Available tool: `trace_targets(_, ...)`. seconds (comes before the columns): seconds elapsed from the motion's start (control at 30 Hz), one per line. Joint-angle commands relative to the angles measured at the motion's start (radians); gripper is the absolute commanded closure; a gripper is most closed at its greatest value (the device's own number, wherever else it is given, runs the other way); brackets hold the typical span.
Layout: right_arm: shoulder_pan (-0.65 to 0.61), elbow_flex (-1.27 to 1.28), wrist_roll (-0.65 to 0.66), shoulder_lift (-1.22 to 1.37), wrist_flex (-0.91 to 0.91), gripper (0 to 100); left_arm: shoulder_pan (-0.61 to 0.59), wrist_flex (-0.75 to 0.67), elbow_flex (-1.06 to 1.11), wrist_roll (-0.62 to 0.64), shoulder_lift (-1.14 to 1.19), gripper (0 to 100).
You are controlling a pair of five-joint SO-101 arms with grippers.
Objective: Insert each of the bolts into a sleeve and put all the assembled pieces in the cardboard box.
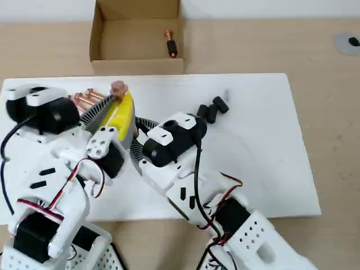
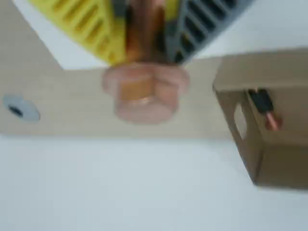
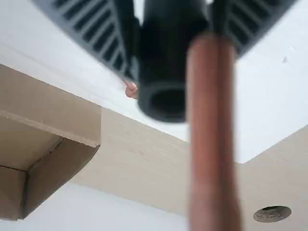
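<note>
White board [image 1: 264,140] as work surface: left gripper [image 2: 144,43] is pinching bolt [image 2: 144,94], right gripper [image 3: 166,19] is pinching sleeve [image 3: 163,72]. Bolt is lying beside sleeve mouth, so insertion is likely needing centring first.

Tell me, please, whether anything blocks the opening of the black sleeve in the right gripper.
Nothing visible blocks it: the sleeve's opening looks empty, and a copper shaft runs just beside it, not inside.

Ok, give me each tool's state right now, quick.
Left tool: closed, holding a copper bolt.
Right tool: closed, holding a black sleeve.
</note>
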Motion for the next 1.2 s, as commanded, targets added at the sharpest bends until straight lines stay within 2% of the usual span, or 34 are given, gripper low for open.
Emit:
trace_targets(0.0, -0.018, -0.005, -0.009, -0.025, -0.023, 98.9, -0.046, -0.078, -0.043, -0.006, 0.001, 99)
trace_targets(0.4, -0.018, -0.005, -0.011, -0.025, -0.025, 98.9, -0.046, -0.100, 0.015, -0.008, 0.007, 99)
trace_targets(0.63, -0.018, -0.005, -0.011, -0.027, -0.025, 98.9, -0.051, -0.201, 0.104, -0.009, 0.005, 99)
trace_targets(0.87, -0.018, -0.005, -0.011, -0.027, -0.023, 98.9, -0.052, -0.189, 0.115, -0.014, 0.005, 99)
trace_targets(1.17, -0.018, -0.005, -0.011, -0.024, -0.025, 98.9, -0.044, -0.072, 0.107, -0.058, -0.001, 99)
